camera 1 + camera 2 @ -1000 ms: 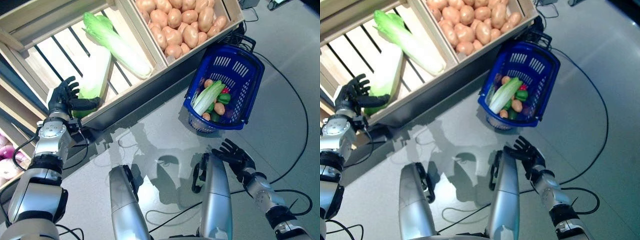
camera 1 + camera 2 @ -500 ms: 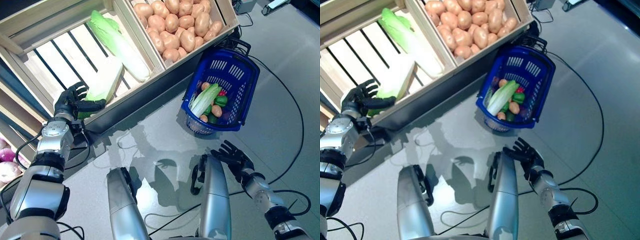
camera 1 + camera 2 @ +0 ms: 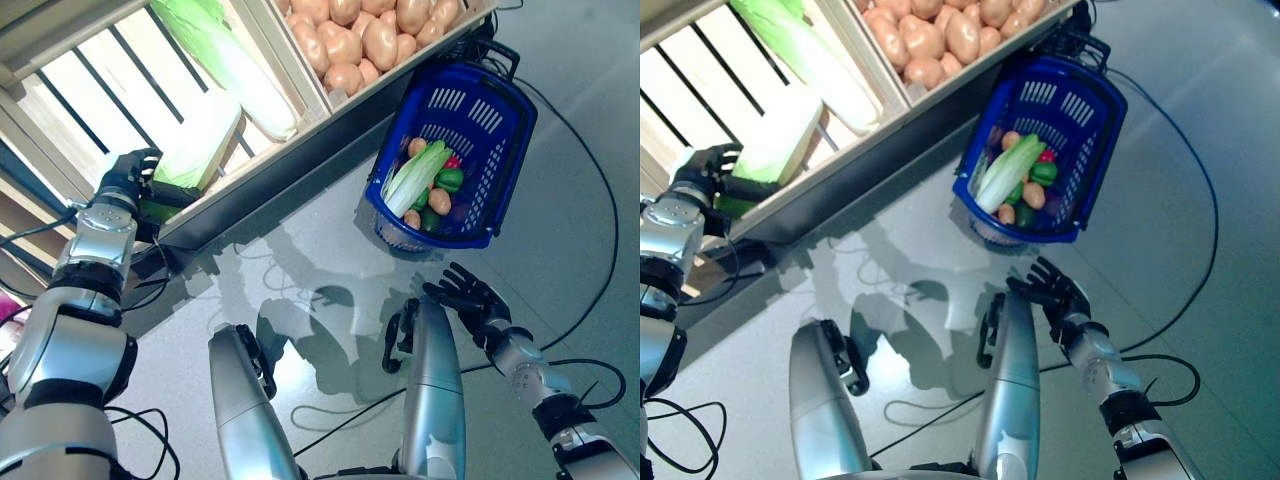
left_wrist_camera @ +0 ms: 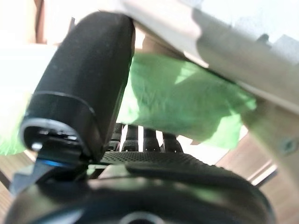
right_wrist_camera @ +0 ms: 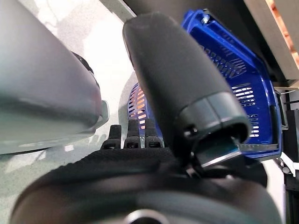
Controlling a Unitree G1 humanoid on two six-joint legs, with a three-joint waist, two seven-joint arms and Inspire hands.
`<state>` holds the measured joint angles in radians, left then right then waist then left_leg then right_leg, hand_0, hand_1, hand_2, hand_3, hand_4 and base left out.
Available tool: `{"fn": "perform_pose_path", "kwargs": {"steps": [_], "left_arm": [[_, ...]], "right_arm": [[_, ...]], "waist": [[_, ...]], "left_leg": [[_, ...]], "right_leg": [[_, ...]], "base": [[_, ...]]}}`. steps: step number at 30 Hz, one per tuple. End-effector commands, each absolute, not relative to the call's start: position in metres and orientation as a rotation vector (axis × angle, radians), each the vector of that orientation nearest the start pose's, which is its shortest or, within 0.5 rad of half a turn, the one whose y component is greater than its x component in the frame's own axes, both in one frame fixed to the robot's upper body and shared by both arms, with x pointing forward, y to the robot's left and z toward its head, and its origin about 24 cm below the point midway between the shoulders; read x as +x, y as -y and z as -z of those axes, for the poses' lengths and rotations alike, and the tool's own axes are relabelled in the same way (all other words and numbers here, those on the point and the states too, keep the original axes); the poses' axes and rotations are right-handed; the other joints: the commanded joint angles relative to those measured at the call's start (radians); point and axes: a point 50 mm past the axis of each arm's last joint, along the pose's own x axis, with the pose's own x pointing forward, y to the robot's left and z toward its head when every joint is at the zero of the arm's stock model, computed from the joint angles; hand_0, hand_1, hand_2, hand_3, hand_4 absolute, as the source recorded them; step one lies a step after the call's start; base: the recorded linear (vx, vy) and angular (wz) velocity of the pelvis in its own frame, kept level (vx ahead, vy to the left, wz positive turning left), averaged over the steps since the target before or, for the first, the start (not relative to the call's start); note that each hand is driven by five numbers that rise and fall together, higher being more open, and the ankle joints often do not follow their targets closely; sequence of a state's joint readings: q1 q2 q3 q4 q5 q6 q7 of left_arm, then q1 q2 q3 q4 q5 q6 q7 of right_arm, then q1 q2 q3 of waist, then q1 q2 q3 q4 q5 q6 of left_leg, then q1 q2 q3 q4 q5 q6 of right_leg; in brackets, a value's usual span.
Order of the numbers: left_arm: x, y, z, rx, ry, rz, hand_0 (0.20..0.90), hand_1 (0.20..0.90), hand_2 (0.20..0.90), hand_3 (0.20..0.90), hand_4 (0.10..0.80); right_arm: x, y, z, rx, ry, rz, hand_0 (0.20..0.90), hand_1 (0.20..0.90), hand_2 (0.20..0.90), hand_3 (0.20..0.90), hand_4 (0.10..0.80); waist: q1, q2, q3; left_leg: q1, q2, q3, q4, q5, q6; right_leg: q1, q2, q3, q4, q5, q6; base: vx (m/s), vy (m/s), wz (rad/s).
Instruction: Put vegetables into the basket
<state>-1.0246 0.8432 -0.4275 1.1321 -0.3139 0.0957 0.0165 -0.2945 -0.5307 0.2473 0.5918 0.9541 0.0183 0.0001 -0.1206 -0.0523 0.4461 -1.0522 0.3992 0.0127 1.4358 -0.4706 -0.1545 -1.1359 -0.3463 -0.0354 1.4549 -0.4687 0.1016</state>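
Grey floor (image 3: 330, 250) holds a blue basket (image 3: 500, 130) beside wooden crates (image 3: 250, 90).

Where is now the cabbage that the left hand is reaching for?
The cabbage lies at the front edge of the slatted wooden crate, on the scene's left, its green end between the open thumb and fingers of the left hand, beside a second cabbage.

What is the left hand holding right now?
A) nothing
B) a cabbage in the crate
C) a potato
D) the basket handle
A: the left hand is still open round the leafy end of a cabbage lying in the crate.
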Motion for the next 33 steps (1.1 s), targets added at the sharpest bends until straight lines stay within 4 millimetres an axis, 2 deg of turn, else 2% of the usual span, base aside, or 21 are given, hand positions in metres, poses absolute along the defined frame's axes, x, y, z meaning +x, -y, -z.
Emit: {"fn": "perform_pose_path", "kwargs": {"steps": [1,6,11,15,20,26,30,33], "left_arm": [[0.357,-0.358,-0.145,0.656,-0.451,-0.409,0.3,0.3,0.3,0.3,0.4],[0.355,-0.365,-0.152,0.679,-0.4,-0.525,0.3,0.3,0.3,0.3,0.4],[0.352,-0.37,-0.152,0.69,-0.388,-0.558,0.3,0.3,0.3,0.3,0.4],[0.349,-0.372,-0.148,0.673,-0.349,-0.585,0.3,0.3,0.3,0.3,0.4],[0.34,-0.378,-0.139,0.544,-0.277,-0.614,0.3,0.3,0.3,0.3,0.4],[0.329,-0.38,-0.121,0.397,-0.237,-0.585,0.3,0.3,0.3,0.3,0.4],[0.326,-0.373,-0.115,0.374,-0.179,-0.546,0.3,0.3,0.3,0.3,0.4],[0.326,-0.366,-0.113,0.419,-0.155,-0.507,0.3,0.3,0.3,0.3,0.4]], "right_arm": [[0.305,0.265,-0.042,0.354,-0.174,0.126,0.9,0.9,0.9,0.9,0.8],[0.307,0.271,-0.044,0.368,-0.148,0.129,0.9,0.9,0.9,0.9,0.8],[0.309,0.269,-0.044,0.372,-0.132,0.13,0.9,0.9,0.9,0.9,0.8],[0.31,0.263,-0.042,0.376,-0.133,0.121,0.9,0.9,0.9,0.9,0.8],[0.306,0.259,-0.036,0.379,-0.123,0.124,0.9,0.9,0.9,0.9,0.8],[0.291,0.254,-0.021,0.391,-0.131,0.151,0.9,0.9,0.9,0.9,0.8],[0.282,0.247,-0.013,0.411,-0.125,0.173,0.9,0.9,0.9,0.9,0.8],[0.275,0.244,-0.009,0.434,-0.115,0.182,0.9,0.9,0.9,0.9,0.8]], "waist": [[-0.021,-0.03,0.044],[-0.017,-0.033,0.045],[-0.012,-0.029,0.039],[-0.01,-0.015,0.02],[-0.006,0.01,-0.024],[0.002,0.035,-0.097],[0.011,0.043,-0.149],[0.022,0.045,-0.185]], "left_leg": [[-0.024,0.026,0.002,-0.077,0.016,0.034],[-0.019,0.026,0.005,-0.089,0.019,0.035],[0.019,0.024,0.02,-0.124,0.031,0.034],[0.108,0.019,0.055,-0.214,0.059,0.034],[0.243,0.011,0.105,-0.349,0.106,0.032],[0.43,-0.022,0.156,-0.534,0.156,0.045],[0.561,-0.047,0.19,-0.663,0.182,0.054],[0.639,-0.068,0.204,-0.748,0.205,0.056]], "right_leg": [[0.047,-0.077,0.009,-0.084,0.041,0.029],[0.055,-0.08,-0.003,-0.095,0.038,0.026],[0.098,-0.078,-0.018,-0.132,0.044,0.024],[0.184,-0.067,-0.034,-0.217,0.059,0.025],[0.31,-0.065,-0.052,-0.332,0.081,0.018],[0.478,-0.071,-0.077,-0.47,0.11,0.001],[0.602,-0.067,-0.099,-0.573,0.13,0.004],[0.683,-0.071,-0.133,-0.654,0.155,0.016]], "base": [[-0.056,-0.012,-0.04],[-0.044,-0.034,-0.02],[-0.021,-0.033,0.0],[0.008,-0.004,0.0],[0.055,-0.009,-0.02],[0.123,-0.021,0.01],[0.122,-0.058,0.05],[0.117,-0.069,0.08]]}}
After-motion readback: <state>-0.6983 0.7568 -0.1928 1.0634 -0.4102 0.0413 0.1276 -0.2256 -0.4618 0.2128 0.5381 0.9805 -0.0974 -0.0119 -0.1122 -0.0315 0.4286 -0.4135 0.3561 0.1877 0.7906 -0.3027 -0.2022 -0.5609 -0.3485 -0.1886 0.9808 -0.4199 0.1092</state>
